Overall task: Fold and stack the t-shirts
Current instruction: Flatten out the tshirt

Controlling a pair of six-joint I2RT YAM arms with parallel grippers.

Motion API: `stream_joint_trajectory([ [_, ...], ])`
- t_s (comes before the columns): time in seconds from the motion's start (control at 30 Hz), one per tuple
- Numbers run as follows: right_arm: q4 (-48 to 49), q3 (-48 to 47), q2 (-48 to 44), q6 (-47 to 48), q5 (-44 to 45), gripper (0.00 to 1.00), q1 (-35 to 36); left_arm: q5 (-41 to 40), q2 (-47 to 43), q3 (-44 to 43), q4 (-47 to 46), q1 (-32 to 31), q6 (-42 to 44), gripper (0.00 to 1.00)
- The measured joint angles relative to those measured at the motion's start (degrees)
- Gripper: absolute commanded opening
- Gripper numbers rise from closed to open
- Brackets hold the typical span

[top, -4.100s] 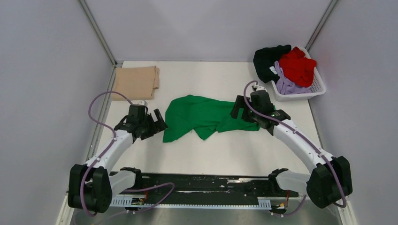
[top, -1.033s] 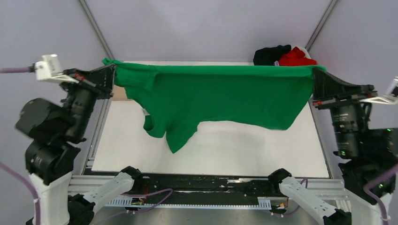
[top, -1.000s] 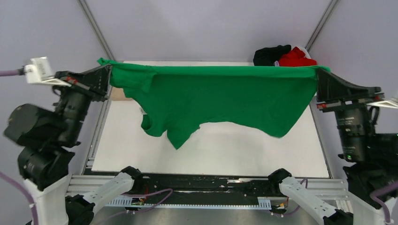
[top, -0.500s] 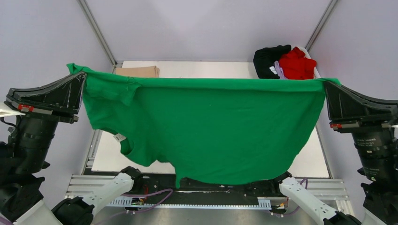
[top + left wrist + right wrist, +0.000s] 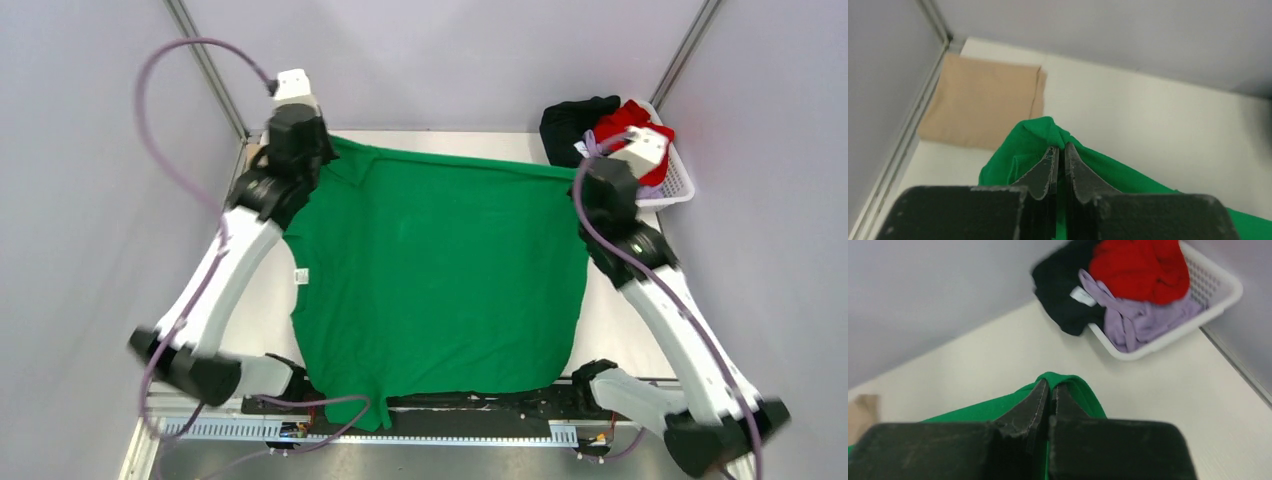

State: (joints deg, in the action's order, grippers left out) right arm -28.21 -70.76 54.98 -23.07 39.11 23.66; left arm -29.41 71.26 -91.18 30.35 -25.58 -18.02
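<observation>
The bright green t-shirt [image 5: 430,270] is held stretched above the table, its near end hanging over the front edge. My left gripper [image 5: 1059,146] is shut on its far left corner [image 5: 1048,127], with cloth pinched between the jaws. At the far right corner [image 5: 1068,380] my right gripper [image 5: 1050,384] is shut on the cloth too. A folded tan t-shirt [image 5: 980,105] lies at the far left, just beyond the left gripper. The black [image 5: 1063,290], red [image 5: 1138,265] and lavender [image 5: 1143,325] t-shirts are piled in the basket.
The white plastic basket [image 5: 1220,297] stands at the far right corner, close behind my right gripper. Grey walls enclose the table on three sides. A black rail [image 5: 480,400] runs along the near edge, partly under the shirt's hanging end.
The green t-shirt, held stretched in the air between both raised grippers, has come down but is still held above the table. Both arms reached forward and down to the far side.
</observation>
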Motion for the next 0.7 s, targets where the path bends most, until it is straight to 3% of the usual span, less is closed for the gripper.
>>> stream_joint_trajectory([
  [0.1, 2.4, 5.1, 10.7, -2.8, -2.3, 0.14, -5.5, 2.4, 11.6, 5.2, -1.9, 5.3, -1.7, 0.22],
  [0.17, 5.5, 7.4, 19.2, -4.1, -5.2, 0.22, -9.4, 4.9, 21.3, 6.7, -3.5, 8.1, -2.1, 0.37],
  [0.2, 6.8, 7.6, 24.1, -4.4, -6.6, 0.35, -11.3, 6.0, 25.7, 6.5, -4.2, 9.3, -2.1, 0.61],
  [0.23, 8.3, 7.5, 28.2, -4.7, -7.9, 0.56, -12.5, 7.5, 30.3, 5.2, -4.0, 10.3, -2.2, 0.74],
  [0.27, 9.2, 6.9, 32.4, -4.9, -9.4, 0.66, -13.6, 8.9, 34.7, 3.1, -3.7, 11.1, -1.8, 0.93],
  [0.37, 9.2, 1.7, 42.9, -4.4, -13.4, 0.95, -15.6, 13.2, 45.7, -6.1, -1.0, 13.1, -2.5, 0.99],
  [0.4, 8.7, -0.2, 45.0, -4.1, -14.8, 0.99, -15.6, 14.4, 48.1, -8.7, -0.8, 13.5, -2.7, 1.0],
  [0.57, 9.3, -1.7, 43.4, -4.4, -21.1, 1.0, -15.2, 19.7, 47.5, -9.3, -0.4, 14.1, -4.7, 1.0],
  [0.7, 10.3, 4.8, 35.9, -6.4, -26.1, 1.0, -15.1, 26.8, 41.6, -1.2, -2.9, 13.9, -7.9, 1.0],
])
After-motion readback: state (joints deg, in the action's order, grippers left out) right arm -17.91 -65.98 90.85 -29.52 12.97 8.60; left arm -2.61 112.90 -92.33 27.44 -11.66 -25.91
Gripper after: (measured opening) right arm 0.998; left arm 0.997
